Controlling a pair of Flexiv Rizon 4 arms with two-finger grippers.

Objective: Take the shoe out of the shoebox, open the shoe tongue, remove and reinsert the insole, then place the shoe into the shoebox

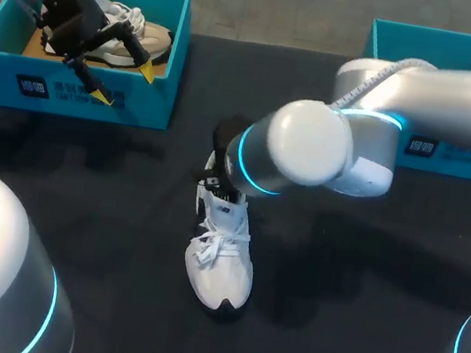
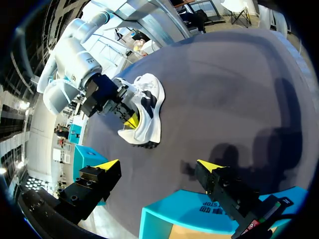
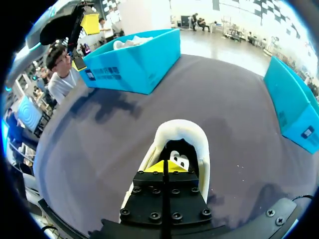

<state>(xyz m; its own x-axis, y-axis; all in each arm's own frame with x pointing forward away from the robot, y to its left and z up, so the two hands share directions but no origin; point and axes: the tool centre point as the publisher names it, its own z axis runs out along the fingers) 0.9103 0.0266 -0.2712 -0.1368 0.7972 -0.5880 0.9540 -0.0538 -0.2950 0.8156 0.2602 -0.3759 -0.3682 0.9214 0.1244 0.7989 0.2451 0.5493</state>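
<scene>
1 white shoe (image 1: 219, 268), centre frame; right gripper (image 3: 167, 167) jaws pressed together inside its collar; left gripper (image 1: 125, 84) jaws wide, above upper-left shoebox (image 1: 69, 96)

Left gripper (image 2: 158, 165) had nothing between its wide-apart fingers, just the teal box (image 2: 174, 211) rim under them and open table (image 2: 239, 89) ahead, right up to the white shoe (image 2: 149, 99). Right gripper (image 3: 167, 167) was the cramped one: shoe collar hugging its fingers on both sides.
</scene>
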